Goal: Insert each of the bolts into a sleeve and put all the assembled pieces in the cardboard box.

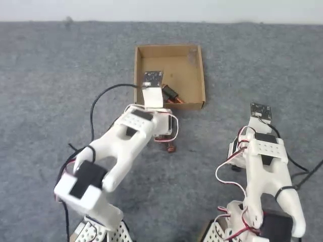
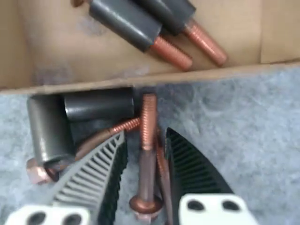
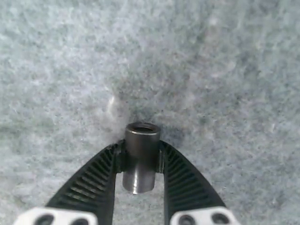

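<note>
The cardboard box [image 1: 194, 55] stands at the back of the table, and two sleeves with copper bolts through them [image 2: 140, 28] lie inside. Just outside its front wall, two more dark sleeves [image 2: 96, 105] lie on the carpet, tangled with copper bolts. A loose bolt [image 2: 147, 150] lies there too. My left gripper [image 2: 146, 133] is open, with one finger on each side of that bolt. My right gripper [image 3: 139, 150] is off to the right over bare carpet, shut on a dark sleeve [image 3: 140, 136] lying on its side, whose hollow end faces away from the hand.
Grey carpet [image 1: 50, 75] covers the table, with free room left of the box and between the arms. The left arm [image 1: 126, 141] stretches toward the box front. The right arm [image 1: 265, 151] stands apart at the right. Cables trail near both bases.
</note>
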`<state>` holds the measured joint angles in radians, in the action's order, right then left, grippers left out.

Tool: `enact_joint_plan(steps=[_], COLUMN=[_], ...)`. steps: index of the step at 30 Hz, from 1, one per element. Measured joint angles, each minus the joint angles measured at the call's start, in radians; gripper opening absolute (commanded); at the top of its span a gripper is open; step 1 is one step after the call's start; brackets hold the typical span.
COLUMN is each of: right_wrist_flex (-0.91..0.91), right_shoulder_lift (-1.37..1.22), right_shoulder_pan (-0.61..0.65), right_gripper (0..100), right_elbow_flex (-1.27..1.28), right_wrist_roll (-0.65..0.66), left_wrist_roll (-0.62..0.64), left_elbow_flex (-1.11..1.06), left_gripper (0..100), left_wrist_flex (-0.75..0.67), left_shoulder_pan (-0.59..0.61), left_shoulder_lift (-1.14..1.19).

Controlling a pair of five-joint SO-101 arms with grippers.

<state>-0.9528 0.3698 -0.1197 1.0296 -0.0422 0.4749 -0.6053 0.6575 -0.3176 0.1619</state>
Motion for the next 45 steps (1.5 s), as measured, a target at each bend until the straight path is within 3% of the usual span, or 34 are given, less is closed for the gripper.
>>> enact_joint_plan(steps=[3,11,17,23,27,32,38,45], right_wrist_flex=[0.0,0.0,0.018,0.018,0.018,0.018,0.018,0.018], right_shoulder_lift=[0.0,0.0,0.0,0.0,0.0,0.0,0.0,0.0], right_shoulder_pan=[0.0,0.0,0.0,0.0,0.0,0.0,0.0,0.0], right_gripper=[1.0,1.1,1.0,1.0,1.0,1.0,1.0,1.0], right_elbow_flex=[0.0,0.0,0.0,0.0,0.0,0.0,0.0,0.0], right_wrist_roll=[0.0,0.0,0.0,0.0,0.0,0.0,0.0,0.0], left_wrist_roll=[0.0,-0.014,-0.13,-0.132,-0.041,0.048,0.031,-0.074], left_elbow_flex=[0.086,0.086,-0.1,-0.333,-0.381,-0.382,-0.439,-0.413], left_gripper=[0,1,1,1,1,1,1,6], left_wrist_flex=[0.071,0.086,0.054,-0.083,-0.097,-0.101,-0.152,-0.193], left_shoulder_pan=[0.005,0.002,-0.015,0.002,0.106,0.328,0.566,0.692], left_shoulder_lift=[0.054,0.037,-0.132,-0.368,-0.526,-0.598,-0.572,-0.364])
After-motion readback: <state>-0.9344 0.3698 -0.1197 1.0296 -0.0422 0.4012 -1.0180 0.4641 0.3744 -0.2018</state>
